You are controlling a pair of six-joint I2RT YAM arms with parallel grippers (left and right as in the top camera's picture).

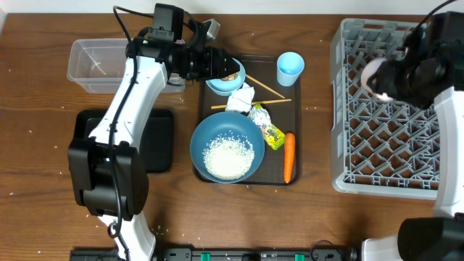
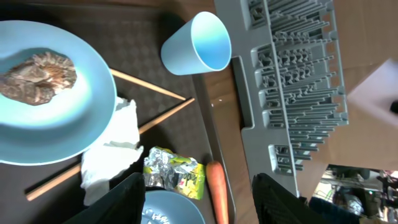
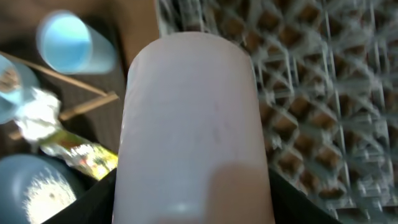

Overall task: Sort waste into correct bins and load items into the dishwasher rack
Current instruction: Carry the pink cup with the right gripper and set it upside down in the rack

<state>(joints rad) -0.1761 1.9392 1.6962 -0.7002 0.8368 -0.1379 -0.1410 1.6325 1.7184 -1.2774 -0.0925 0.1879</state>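
Only wrist-close: pinkish-white cup snug inside right gripper; left gripper agape, empty.

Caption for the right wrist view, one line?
Right gripper grips a pinkish-white cylindrical cup over the grey plastic lattice dishwasher rack.

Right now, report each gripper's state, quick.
Left gripper: open, holding nothing.
Right gripper: closed on the pinkish-white cup.

Soft, even light from above falls on the brown wooden table, leaving only short, faint shadows. The overhead view is sharp. Close to the right wrist camera the pinkish-white plastic cup is blurred, and the grey lattice rack behind it is smeared.
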